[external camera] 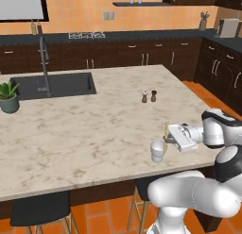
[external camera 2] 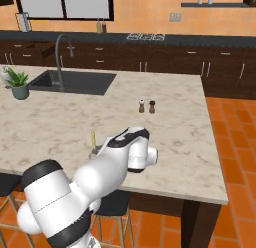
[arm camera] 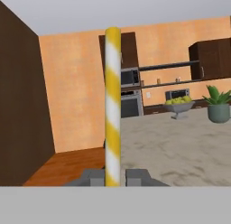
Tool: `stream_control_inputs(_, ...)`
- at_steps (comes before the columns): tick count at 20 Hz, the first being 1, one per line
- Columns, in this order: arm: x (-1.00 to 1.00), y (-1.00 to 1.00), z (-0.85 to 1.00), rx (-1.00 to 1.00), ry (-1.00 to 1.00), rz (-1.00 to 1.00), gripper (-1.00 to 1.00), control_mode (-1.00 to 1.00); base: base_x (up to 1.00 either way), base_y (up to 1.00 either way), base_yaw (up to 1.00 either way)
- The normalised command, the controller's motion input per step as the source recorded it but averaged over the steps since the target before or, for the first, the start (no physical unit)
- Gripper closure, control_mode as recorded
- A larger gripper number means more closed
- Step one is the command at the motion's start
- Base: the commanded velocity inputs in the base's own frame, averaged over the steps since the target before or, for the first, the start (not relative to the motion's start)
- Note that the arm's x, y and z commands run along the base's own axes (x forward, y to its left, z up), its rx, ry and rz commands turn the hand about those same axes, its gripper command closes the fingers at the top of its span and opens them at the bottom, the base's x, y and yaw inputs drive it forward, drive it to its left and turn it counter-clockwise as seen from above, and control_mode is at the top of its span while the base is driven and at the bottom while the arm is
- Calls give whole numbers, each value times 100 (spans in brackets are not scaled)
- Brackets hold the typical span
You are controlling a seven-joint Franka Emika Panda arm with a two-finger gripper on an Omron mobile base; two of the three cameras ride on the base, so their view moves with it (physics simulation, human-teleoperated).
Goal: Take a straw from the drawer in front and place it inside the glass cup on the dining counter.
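Holding the straw [arm camera: 112, 105] between closed fingers, the gripper [external camera: 168, 137] reaches in sideways from the bench's right edge, low above the front right part of the top.

- Gripper: jaws pinched shut on the middle of the straw; in the hand view the two grey fingertips [arm camera: 92, 178] press against it from either side.
- Straw: thin, yellow with white stripes, standing upright. In the left base view its top rises above the gripper, just to the right of the glass cup [external camera: 158, 151]; its lower end appears to reach down to the cup's mouth, though whether the tip is inside cannot be told from here.
- Glass cup: short whitish tumbler, upright on the bench [external camera: 85, 129] near the front edge, toward the front right corner. In the right base view the arm covers most of it.
- Bench: large beige marbled slab with dark sides.
- Two small shakers [external camera: 149, 96]: one lighter, one darker, side by side, well behind the cup toward the right edge.
- Sink [external camera: 54, 84] with tall tap [external camera: 45, 63]: set into the rear left part of the bench.
- Potted plant [external camera: 8, 97]: green, in a grey-green pot, by the left edge in front of the sink.
- Stools [external camera: 40, 210]: dark seats tucked under the front edge.
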Motion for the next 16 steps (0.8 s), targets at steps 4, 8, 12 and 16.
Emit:
stream_control_inputs(4, 10, 0, -10, 0, 0, 0, 100, -100, 0, 0, 0)
stream_control_inputs(8, 8, 0, -8, 0, 0, 0, 100, -100, 0, 0, 0)
stream_control_inputs(12, 9, 0, -7, 0, 0, 0, 100, -100, 0, 0, 0)
stream_control_inputs(16, -19, 0, 0, 0, -2, 0, 100, -100, 0, 0, 0)
